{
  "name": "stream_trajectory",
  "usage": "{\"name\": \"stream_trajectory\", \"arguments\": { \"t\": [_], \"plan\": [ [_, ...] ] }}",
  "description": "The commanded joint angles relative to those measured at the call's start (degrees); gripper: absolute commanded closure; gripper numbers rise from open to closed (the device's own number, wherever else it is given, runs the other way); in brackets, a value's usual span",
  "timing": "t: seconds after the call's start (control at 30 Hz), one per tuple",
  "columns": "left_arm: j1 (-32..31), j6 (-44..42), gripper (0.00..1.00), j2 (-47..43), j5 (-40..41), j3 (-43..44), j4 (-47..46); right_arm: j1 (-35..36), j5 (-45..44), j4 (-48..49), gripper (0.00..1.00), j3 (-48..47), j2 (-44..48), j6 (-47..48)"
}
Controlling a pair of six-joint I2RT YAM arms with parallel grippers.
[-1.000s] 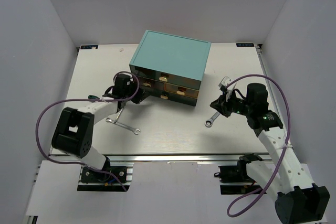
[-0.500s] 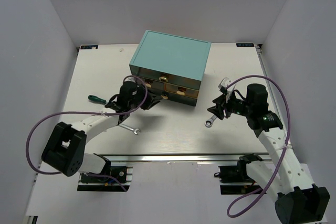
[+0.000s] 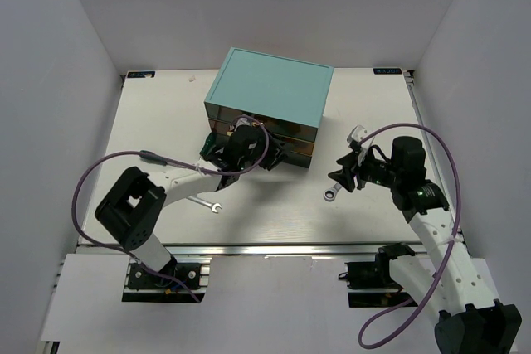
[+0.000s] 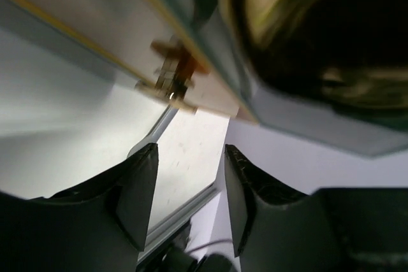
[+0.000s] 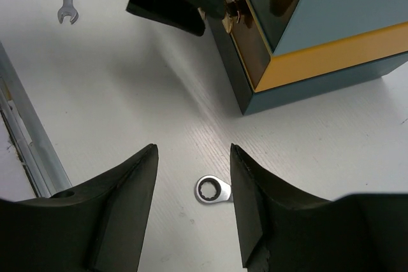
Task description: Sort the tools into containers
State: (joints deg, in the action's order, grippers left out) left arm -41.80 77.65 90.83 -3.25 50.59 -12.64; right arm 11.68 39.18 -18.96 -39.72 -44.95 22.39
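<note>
The teal chest of drawers [image 3: 270, 93] is sitting in the upper middle of the white tabletop [image 3: 274, 217], a boxy painted thing with smooth flat faces. Both arms are working around its front. The left end effector [image 3: 249, 145] is pressing in close to the drawer fronts, and in its own wrist view the left end effector [image 4: 190, 157] is gaping open with nothing between its dark, wedge-shaped fingers [image 4: 137, 189]. A small tan pull handle [image 4: 171, 81] is showing just beyond them on a dark, glossy drawer [image 4: 95, 23], so I judge it is lining up on that handle to draw the compartment out and make room for a tool. At centre right of the overhead view, the right end effector [image 3: 344, 173] is hovering over a ring-ended wrench [image 3: 330, 195]. From the right wrist, the right end effector [image 5: 192, 154] is spread wide and holding nothing, while the ring-ended wrench [image 5: 212, 190], bright silver metal with a toothed inner ring, is lying flat on the tabletop low between the fingers. That looks like a straddling pose, ready for coming down on the thin shank. A second, open-ended wrench [image 3: 206, 202] is lying slim and shiny at lower left, well apart from the chest. I cannot see any tool inside a drawer from here.
</note>
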Motion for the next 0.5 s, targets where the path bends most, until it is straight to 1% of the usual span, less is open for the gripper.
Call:
{"name": "stream_trajectory", "arguments": {
  "t": [0.0,0.2,0.27,0.33,0.47],
  "plan": [
    [-0.56,3.47,0.43,1.63,5.96,4.77,-0.02,-0.08,-0.24,2.0,0.45,0.88,1.27,-1.12],
    [-0.74,5.67,0.42,5.94,9.57,9.61,5.6,-0.08,-1.3,1.74,0.45,1.49,2.58,-1.12],
    [-0.74,6.81,0.42,7.51,10.45,11.1,9.98,-0.17,-1.47,1.73,0.45,1.67,2.94,-1.12],
    [-0.82,7.25,0.42,8.05,11.24,12.6,12.11,-0.08,-1.74,1.73,0.45,1.84,3.02,-1.04],
    [-1.18,10.32,0.45,8.05,14.14,12.26,12.29,-0.17,-1.74,1.73,0.45,1.84,3.02,-1.04]
  ]
}}
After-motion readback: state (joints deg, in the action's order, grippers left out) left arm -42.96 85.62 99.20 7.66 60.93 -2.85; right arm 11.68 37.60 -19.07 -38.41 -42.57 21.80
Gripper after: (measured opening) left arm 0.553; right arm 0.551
